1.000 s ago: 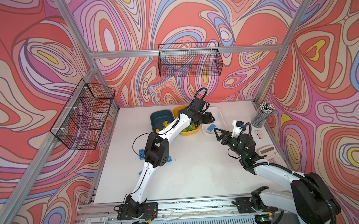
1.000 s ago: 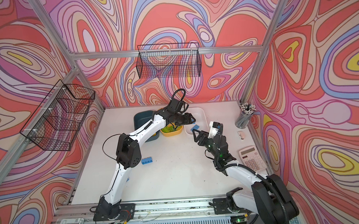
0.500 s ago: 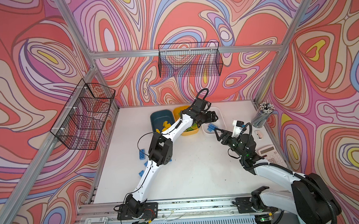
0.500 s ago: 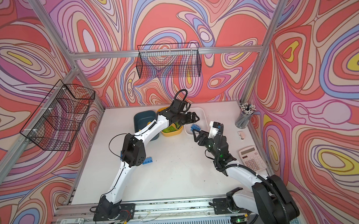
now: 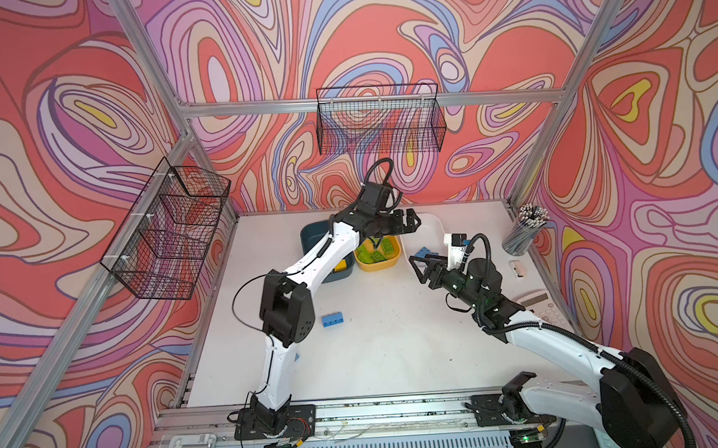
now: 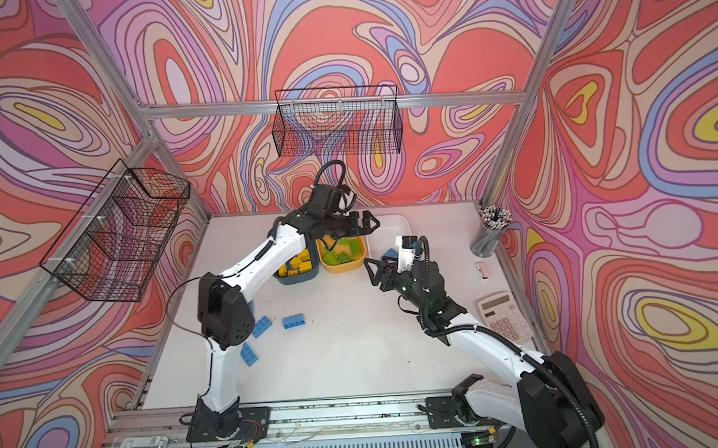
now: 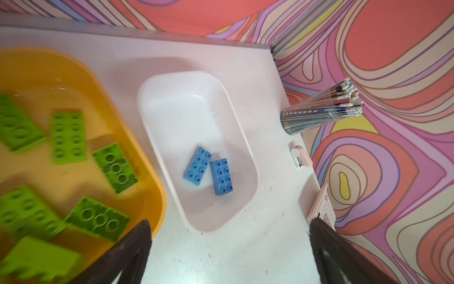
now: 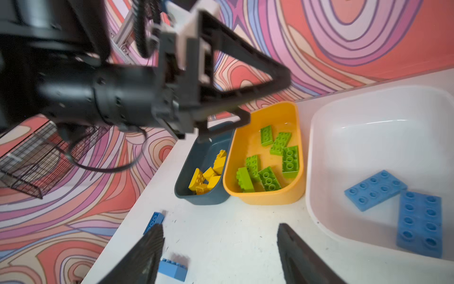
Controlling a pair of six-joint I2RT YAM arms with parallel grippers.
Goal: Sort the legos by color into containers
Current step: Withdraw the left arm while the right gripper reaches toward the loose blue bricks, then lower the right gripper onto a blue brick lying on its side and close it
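Both jaws of L end effector (image 5: 412, 223) now spread.

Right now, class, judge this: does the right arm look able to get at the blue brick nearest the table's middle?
Probably yes. The right gripper is open and empty, and only bare table lies between it and the blue brick. The left arm's elbow stands close beside it.

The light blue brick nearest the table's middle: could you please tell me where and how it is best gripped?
Grip the light blue brick across its two long side walls, coming straight down from above. It lies flat with studs up, and bare table lies on both long sides, so jaws should fit.
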